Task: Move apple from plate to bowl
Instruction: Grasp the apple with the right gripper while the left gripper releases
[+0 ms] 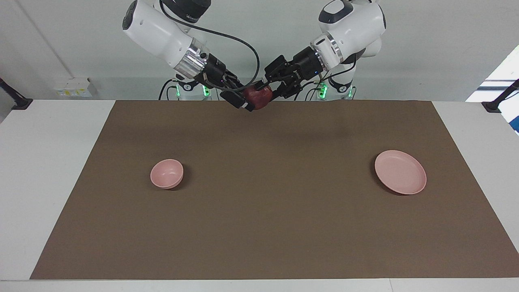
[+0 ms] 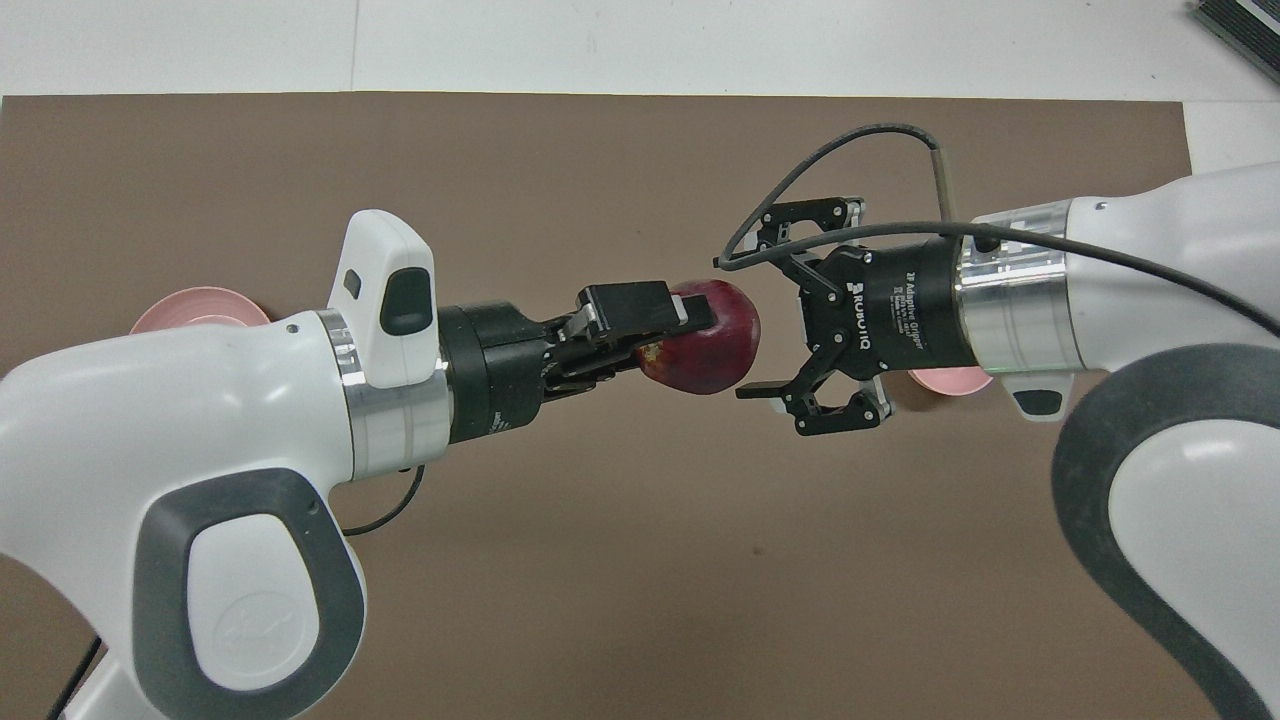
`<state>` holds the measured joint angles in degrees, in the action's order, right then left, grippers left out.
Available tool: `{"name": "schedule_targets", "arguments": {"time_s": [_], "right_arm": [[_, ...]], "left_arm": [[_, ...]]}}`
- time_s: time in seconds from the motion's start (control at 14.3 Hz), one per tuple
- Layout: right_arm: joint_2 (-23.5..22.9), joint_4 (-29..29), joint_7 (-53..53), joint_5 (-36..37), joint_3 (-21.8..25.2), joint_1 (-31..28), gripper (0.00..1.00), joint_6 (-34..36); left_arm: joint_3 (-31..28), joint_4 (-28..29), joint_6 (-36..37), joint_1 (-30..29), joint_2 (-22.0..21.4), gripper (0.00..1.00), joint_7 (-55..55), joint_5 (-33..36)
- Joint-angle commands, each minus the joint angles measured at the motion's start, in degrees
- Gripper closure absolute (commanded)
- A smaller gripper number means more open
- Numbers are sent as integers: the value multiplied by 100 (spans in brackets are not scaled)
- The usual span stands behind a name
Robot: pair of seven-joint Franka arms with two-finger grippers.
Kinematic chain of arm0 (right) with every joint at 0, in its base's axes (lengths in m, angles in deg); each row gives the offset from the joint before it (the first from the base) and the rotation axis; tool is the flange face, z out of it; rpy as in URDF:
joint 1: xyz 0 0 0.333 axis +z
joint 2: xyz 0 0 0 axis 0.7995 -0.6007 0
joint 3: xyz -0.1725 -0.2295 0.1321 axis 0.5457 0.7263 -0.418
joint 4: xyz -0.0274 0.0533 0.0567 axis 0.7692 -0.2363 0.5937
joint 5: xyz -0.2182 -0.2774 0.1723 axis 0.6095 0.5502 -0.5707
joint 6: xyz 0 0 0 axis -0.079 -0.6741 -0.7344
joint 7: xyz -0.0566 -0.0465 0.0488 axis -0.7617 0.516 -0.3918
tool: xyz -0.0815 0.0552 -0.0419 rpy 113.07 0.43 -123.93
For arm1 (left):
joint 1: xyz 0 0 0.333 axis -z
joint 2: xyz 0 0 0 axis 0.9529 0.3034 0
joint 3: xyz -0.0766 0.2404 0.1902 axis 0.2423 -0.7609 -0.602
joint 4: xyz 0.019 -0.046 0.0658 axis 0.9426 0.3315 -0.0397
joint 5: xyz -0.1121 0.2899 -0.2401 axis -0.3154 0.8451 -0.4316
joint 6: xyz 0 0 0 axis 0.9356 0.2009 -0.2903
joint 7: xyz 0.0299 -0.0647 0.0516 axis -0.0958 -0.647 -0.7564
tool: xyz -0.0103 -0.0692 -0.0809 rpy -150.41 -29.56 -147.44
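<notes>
In the overhead view, going left to right, the plate [image 2: 200, 305] comes first, bare, at the left arm's end of the tabletop [image 2: 600, 560] and mostly hidden under that arm. Next is the left tool [image 2: 668, 330], pinching the apple [image 2: 712, 338] between its fingers, one finger lying across the top of the fruit. The apple hangs in the air over the middle of the brown mat, off the plate and not yet in the bowl [image 2: 940, 378].

Just beside it is the right tool [image 2: 738, 328], spread wide and pointing straight at the apple from the right arm's end. Its fingertips reach the fruit's free side, one above and one below, with the apple just at the mouth of the jaws. The two tools face each other along one line, with the apple between them.

Last is the bowl, peeking out from under the right tool's body.

This looks like a handover: the right tool probably needs to close on the apple's free half before the left lets go. The bowl lies at the right arm's end, so that arm is better placed to carry the apple there.
</notes>
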<state>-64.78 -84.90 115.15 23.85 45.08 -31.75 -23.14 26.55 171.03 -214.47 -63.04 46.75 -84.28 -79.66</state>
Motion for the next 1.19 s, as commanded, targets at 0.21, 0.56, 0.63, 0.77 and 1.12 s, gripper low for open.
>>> {"name": "schedule_targets", "arguments": {"time_s": [0.21, 0.56, 0.63, 0.77, 1.12], "right_arm": [[-60, 87, 130, -156, -181, -14, 0, -79], [-51, 87, -2, -156, -181, -40, 56, 35], [-51, 87, -2, -165, -181, -41, 94, 36], [-51, 87, -2, -165, -181, -41, 100, 71], [-51, 87, -2, -156, -181, -58, 100, 62]], "left_arm": [[-58, 129, -54, 90, -159, 100, -158, -93], [-58, 129, -46, 90, -159, 100, -158, -84], [-58, 129, -46, 90, -159, 100, -150, -84], [-58, 129, -46, 81, -159, 99, -141, -84], [-84, 85, -98, 29, -106, 6, -114, 108]]}}
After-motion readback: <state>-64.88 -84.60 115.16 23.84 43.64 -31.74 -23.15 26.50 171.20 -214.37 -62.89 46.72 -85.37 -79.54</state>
